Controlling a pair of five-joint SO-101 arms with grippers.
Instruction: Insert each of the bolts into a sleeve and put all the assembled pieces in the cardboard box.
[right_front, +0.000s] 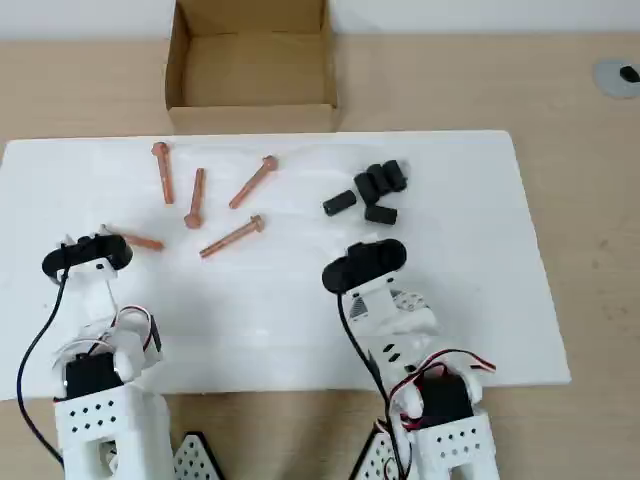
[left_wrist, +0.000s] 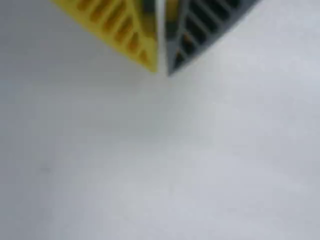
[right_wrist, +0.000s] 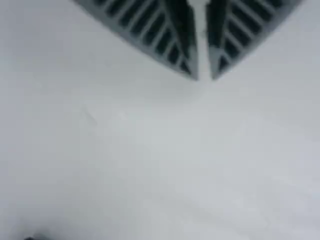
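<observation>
lower left of the high view: the left arm (right_front: 88, 255) is sitting over the white sheet (right_front: 470, 320), with its head covering one end of a copper bolt (right_front: 143, 241). in its wrist view the left gripper (left_wrist: 161, 71) is showing a yellow and a black finger drawn nearly together above the sheet, clamping nothing. four more bolts (right_front: 196, 198) are lying loose at upper left of the sheet, well apart from the sleeves (right_front: 375, 190), which are lying clustered right of centre. the cardboard box (right_front: 178, 70) is standing open at top centre, just beyond the sheet, showing its bare brown floor. just below the sleeves the right arm (right_front: 365, 265) is sitting; the right gripper (right_wrist: 204, 77) is holding its fingers together, only a slit between them, gripping nothing.
</observation>
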